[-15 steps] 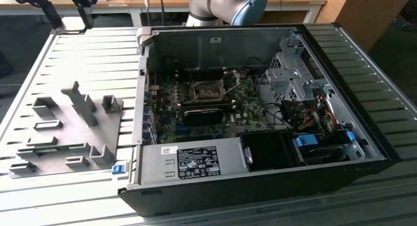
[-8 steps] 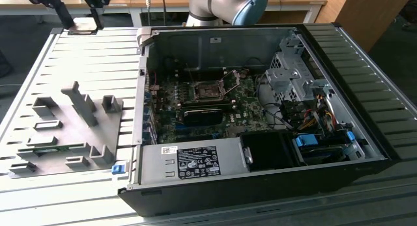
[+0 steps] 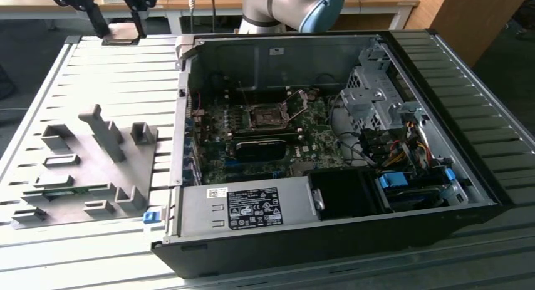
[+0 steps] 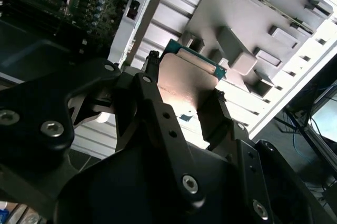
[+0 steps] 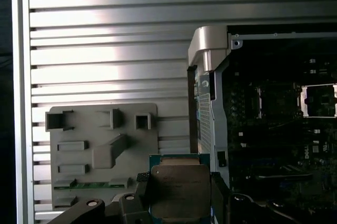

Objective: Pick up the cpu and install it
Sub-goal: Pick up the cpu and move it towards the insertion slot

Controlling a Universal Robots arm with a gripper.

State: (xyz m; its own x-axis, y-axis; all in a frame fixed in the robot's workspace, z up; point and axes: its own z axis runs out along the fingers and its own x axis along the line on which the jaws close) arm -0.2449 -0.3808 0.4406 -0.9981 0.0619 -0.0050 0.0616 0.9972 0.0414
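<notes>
Silver-grey metal catches the light on the cpu (image 3: pixel 122 31), which sits pinched between the gripper's (image 3: pixel 121 34) two black fingers. The jaws are closed to the chip's width and press on two opposite edges.

In the exterior view the gripper hangs outside the computer case (image 3: pixel 334 240), off the case's far corner towards the exterior view's left. It is raised clear of the ribbed aluminium table (image 3: pixel 109 77). The chip is therefore well apart from the case's interior and is not seated in anything.

In the second wrist view the cpu (image 4: pixel 189 84) shows its smooth metal top. A strip of green board edge shows at the end farthest from the gripper (image 4: pixel 187 103), and the fingers (image 4: pixel 152 97) close on it from either side. In the first wrist view the cpu (image 5: pixel 179 190) sits between the same dark fingers of the gripper (image 5: pixel 179 195).

The case lies on its side with its panel off, so the green motherboard (image 3: pixel 250 139) is exposed inside. The black square socket (image 3: pixel 265 118) sits near the middle of that board. In the first wrist view the socket (image 5: pixel 318 100) lies deep within the case (image 5: pixel 210 97).

A labelled power supply (image 3: pixel 250 208) fills the case's near wall. The arm (image 3: pixel 292 8) rises just behind the case's far wall.

Beside the case, on the exterior view's left, a matte grey fixture plate (image 3: pixel 84 158) lies flat on the table, carrying several raised blocks. Both wrist views show this fixture plate (image 5: pixel 105 129) (image 4: pixel 247 18) just outside the case's side wall, with the held chip in front of it.
</notes>
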